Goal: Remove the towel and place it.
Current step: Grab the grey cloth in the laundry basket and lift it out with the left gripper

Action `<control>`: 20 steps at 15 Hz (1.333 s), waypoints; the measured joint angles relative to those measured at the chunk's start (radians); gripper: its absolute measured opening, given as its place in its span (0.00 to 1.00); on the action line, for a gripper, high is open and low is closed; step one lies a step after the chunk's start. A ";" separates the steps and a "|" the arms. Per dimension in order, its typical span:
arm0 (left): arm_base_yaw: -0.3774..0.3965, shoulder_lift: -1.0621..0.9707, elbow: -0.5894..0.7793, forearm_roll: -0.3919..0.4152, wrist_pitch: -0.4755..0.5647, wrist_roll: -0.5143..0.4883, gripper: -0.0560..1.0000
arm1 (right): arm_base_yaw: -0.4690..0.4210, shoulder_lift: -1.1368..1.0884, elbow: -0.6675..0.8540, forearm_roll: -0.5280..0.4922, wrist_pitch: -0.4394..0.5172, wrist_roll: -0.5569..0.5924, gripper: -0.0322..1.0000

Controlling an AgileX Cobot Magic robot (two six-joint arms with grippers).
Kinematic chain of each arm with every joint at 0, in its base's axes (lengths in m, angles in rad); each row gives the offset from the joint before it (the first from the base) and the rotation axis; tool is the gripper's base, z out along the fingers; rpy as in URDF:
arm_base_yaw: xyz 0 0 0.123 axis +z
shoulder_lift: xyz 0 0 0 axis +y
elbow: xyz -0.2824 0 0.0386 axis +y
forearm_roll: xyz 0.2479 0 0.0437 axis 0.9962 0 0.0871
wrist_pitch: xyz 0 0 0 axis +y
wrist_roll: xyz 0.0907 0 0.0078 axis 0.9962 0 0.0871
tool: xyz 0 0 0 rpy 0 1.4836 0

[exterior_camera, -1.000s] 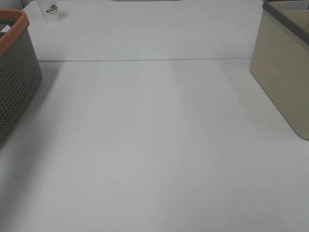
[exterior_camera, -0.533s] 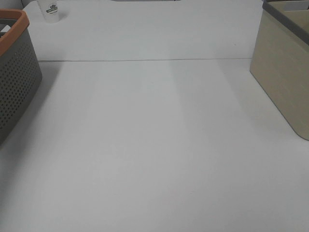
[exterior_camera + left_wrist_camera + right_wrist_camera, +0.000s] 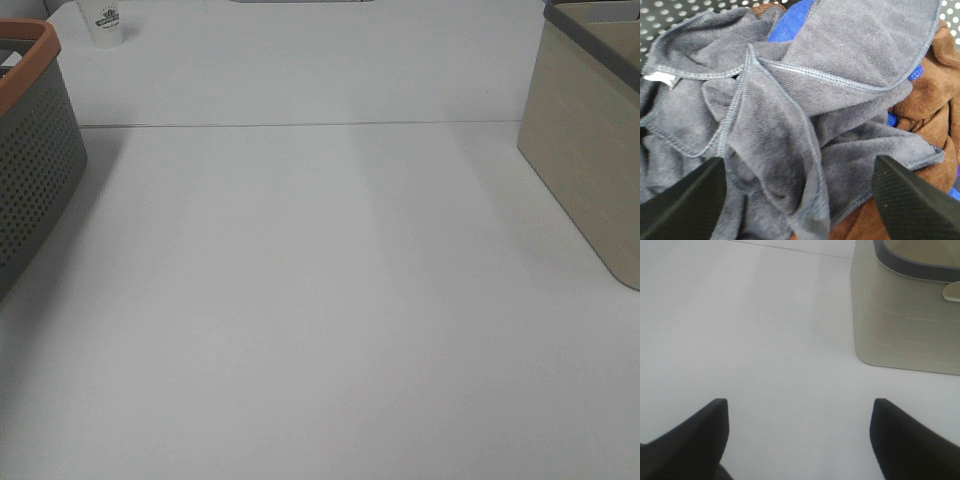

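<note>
Three views: taken in turn below.
Exterior high: neither arm nor towel is seen. A grey basket [image 3: 35, 170] with an orange rim stands at 9 o'clock on the white table [image 3: 320, 300], a beige bin [image 3: 590, 150] at 2 o'clock and a white cup [image 3: 103, 22] at 11 o'clock.
Left wrist: the towel [image 3: 790, 125] is found bunched inside the basket, over a blue cloth [image 3: 790, 25] and a brown cloth [image 3: 930, 85]. The left gripper [image 3: 800, 165] hangs just above it, spread wide and grasping nothing.
Right wrist: the right gripper [image 3: 800, 402] is spread apart over bare table, empty, with the beige bin near.
Step in hand: judged to be the descent for a pinch. Only the raised hemmed fold between the fingers should be taken, so that the other cloths are not dragged out.
Towel lie: crumpled, so no true long axis can be told. The raised fold runs crosswise to the line joining the fingers. The white tag [image 3: 657, 77] lies at a corner near the perforated wall.
</note>
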 joint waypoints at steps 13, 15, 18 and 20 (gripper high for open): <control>0.000 -0.011 -0.009 -0.052 -0.060 0.019 0.05 | 0.000 0.000 0.000 0.000 0.000 0.000 0.77; 0.000 -0.058 -0.009 -0.037 -0.070 0.019 0.05 | 0.000 0.000 0.000 0.000 0.000 0.000 0.77; 0.000 -0.180 -0.009 -0.033 -0.175 0.040 0.05 | 0.000 0.000 0.000 0.000 0.000 0.000 0.77; 0.000 -0.232 -0.009 -0.033 -0.214 0.073 0.05 | 0.000 0.000 0.000 0.000 0.000 0.000 0.77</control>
